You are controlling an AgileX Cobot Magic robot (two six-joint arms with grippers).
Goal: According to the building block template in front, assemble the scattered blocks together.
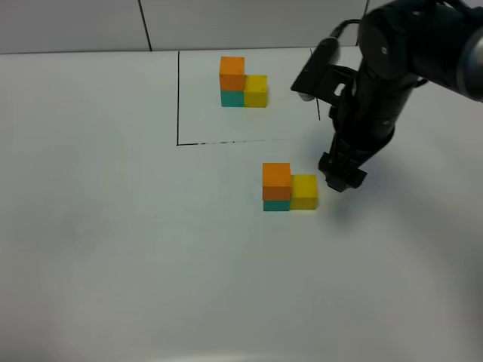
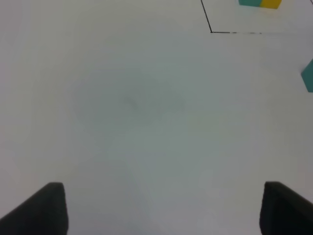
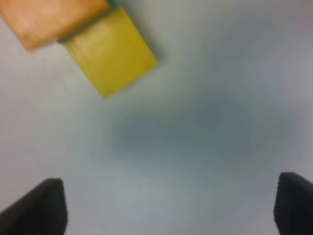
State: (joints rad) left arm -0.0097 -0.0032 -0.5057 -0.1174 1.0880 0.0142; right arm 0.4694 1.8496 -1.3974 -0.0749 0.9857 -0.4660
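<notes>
The building block template (image 1: 243, 83) stands inside thin black lines at the back: orange cube atop teal, yellow cube at its right side. In the middle of the table the scattered blocks stand together the same way: orange block (image 1: 276, 180) on the teal block (image 1: 276, 205), yellow block (image 1: 304, 191) touching their right side. My right gripper (image 1: 341, 178) hangs just right of the yellow block, open and empty; its wrist view shows the yellow block (image 3: 110, 51) and orange block (image 3: 51, 17) close by. My left gripper (image 2: 161, 208) is open over bare table, out of the exterior view.
The white table (image 1: 113, 226) spreads around the blocks. The black outline (image 1: 178, 98) marks a rectangle at the back; its corner (image 2: 211, 31) shows in the left wrist view. The right arm (image 1: 392, 68) reaches in from the upper right.
</notes>
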